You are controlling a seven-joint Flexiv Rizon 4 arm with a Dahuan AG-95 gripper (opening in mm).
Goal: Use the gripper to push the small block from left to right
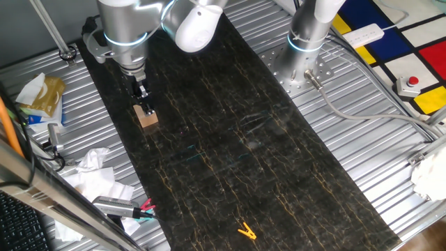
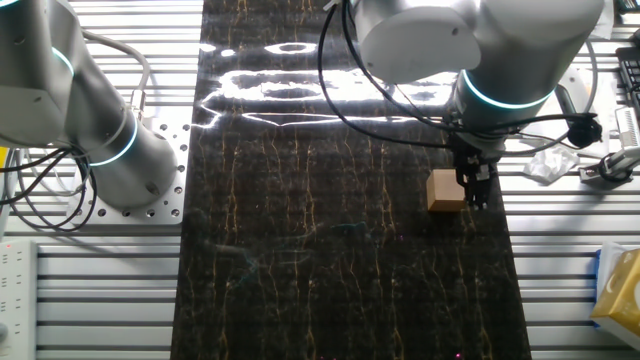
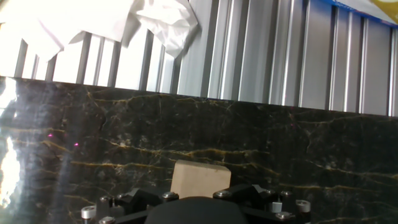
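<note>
Gripper (image 1: 146, 106) hovers near your block (image 1: 147, 117) on the dark mat (image 1: 230, 146). Cannot tell whether the fingers are open or closed, or touching it.

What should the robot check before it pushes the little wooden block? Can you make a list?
1. Small black two-finger gripper down beside the small light-tan wooden cube: not yet.
2. Fingers actually touching the cube: cannot tell.
3. Cube flat on the black marbled mat: ok.
4. Mat ahead of the cube free of things: ok; the tiny orange clip lies far off near the mat's end.
5. Fingers closed for a firm push: cannot tell.
6. Cube centred ahead of the hand, hand view: ok.
</note>
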